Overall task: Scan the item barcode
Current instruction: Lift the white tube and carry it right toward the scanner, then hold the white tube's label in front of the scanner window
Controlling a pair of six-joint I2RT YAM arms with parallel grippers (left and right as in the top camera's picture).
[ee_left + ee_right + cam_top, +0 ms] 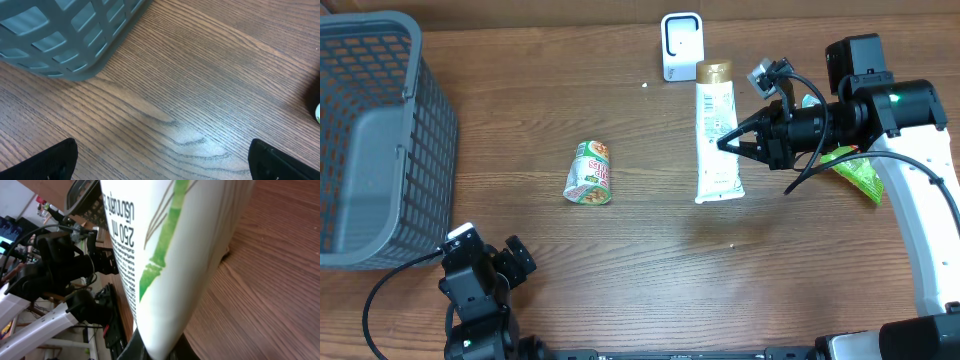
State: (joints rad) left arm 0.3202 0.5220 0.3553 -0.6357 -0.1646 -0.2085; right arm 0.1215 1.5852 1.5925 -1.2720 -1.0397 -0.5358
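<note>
Clearly, the right gripper point(722, 142) has its jaws closed on the long right edge of the white plastic tube with a gold cap point(716, 130), about halfway along it. The tube is held up above the brown wooden table point(650, 260) with its cap toward the far edge. The right wrist view shows only printed text and a green bamboo drawing on it, and no barcode can be seen.

The hold looks thin, because only the edge of a soft tube is pinched. If the tube is moved, it may probably sag, turn between the jaws or slip out. The barcode may also be on a hidden side, and then the scan would fail until the tube is turned.

The cap is just beside the small white box-shaped scanner point(681, 45), so a careless swing could knock it over. A bright green packet point(857, 172) lies under the right arm and could be dragged.

The near side of the table is open. The small green-labelled can point(589, 173) is well apart on the left, and the grey plastic basket point(380, 140) stands at the far left edge. The left gripper point(492, 252) rests near the front edge with its jaws wide apart, holding nothing.
</note>
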